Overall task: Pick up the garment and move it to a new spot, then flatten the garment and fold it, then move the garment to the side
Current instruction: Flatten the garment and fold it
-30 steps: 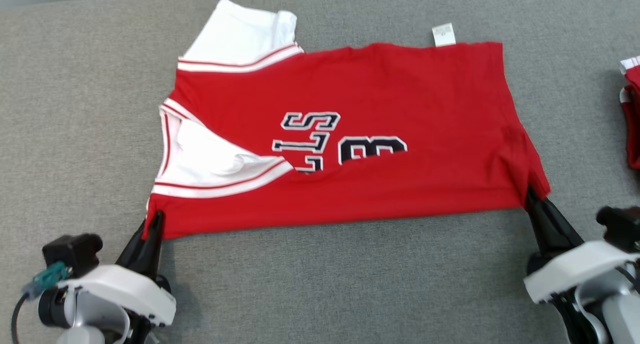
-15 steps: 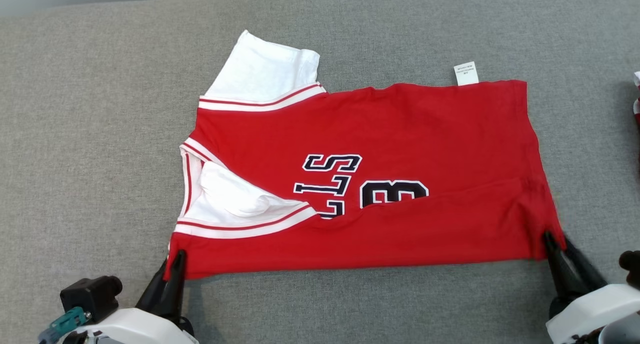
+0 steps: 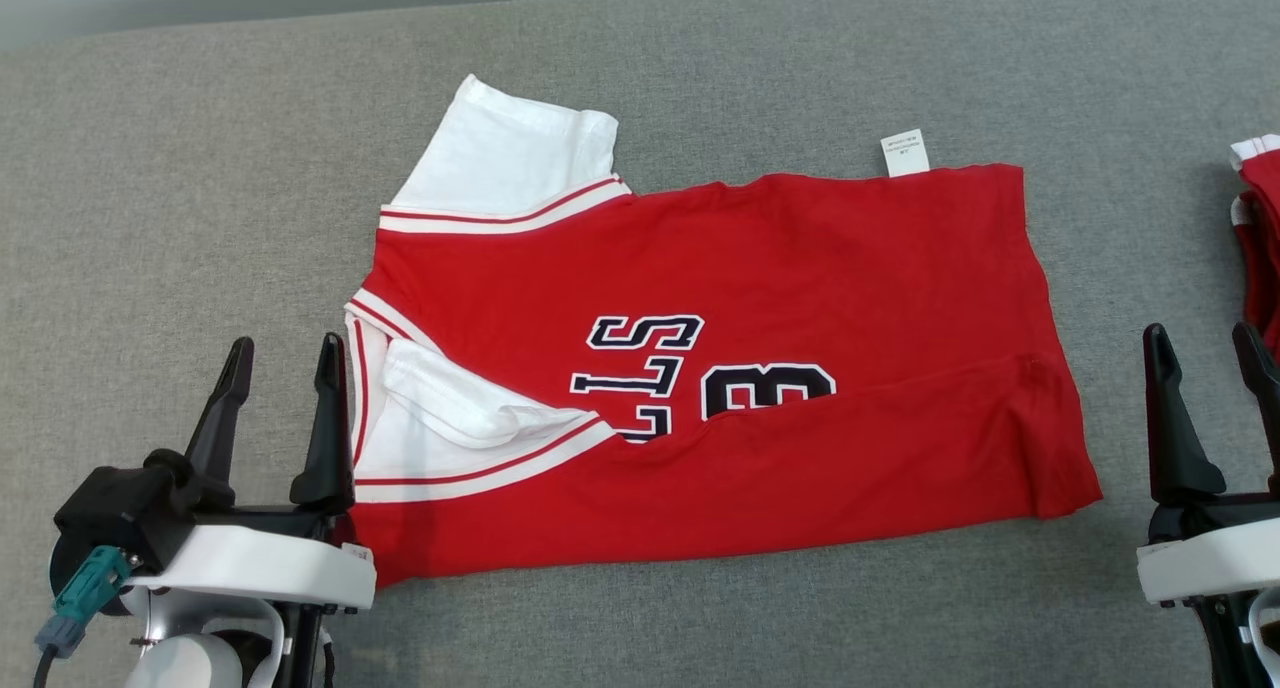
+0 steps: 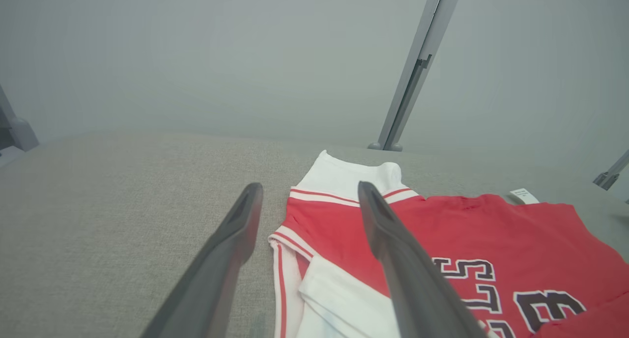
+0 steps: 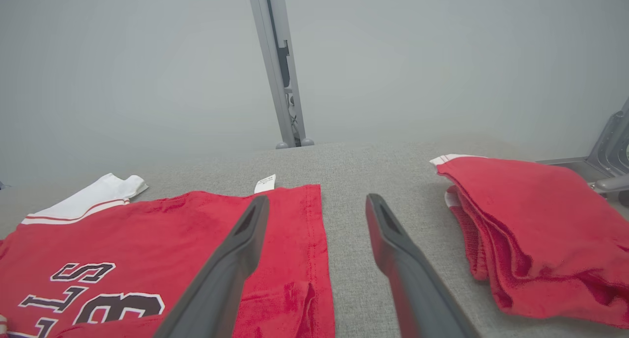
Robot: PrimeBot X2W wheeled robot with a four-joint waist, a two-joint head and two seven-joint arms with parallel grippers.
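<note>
Grey woven fabric covered the bench point(image 3: 150, 218). Nearest, at the lower left of the head view, the left hand point(image 3: 285, 343) stood with its two dark fingers spread wide and nothing between them. Its inner finger rose just beside the white, red-striped neck opening of the garment point(image 3: 800, 268), above the cloth's near left corner; whether it touched the cloth could not be told. At the lower right, the right hand point(image 3: 1200, 330) was spread just as wide and equally empty. It stood apart from the garment's near right corner, with bare bench between them.

The garment, a red jersey with dark, white-edged lettering, lay flat across the middle of the frame. Its near edge was folded up over the lower part of the lettering. Farther up, a white sleeve point(image 3: 510, 158) stuck out at the jersey's upper left, and a small white label point(image 3: 905, 153) poked out from its far edge toward the upper right. At the right edge of the frame, a stack of folded red cloth point(image 3: 1262, 228) lay apart from the jersey. In the right wrist view, this stack sat to the right of the fingers and the jersey to their left.
</note>
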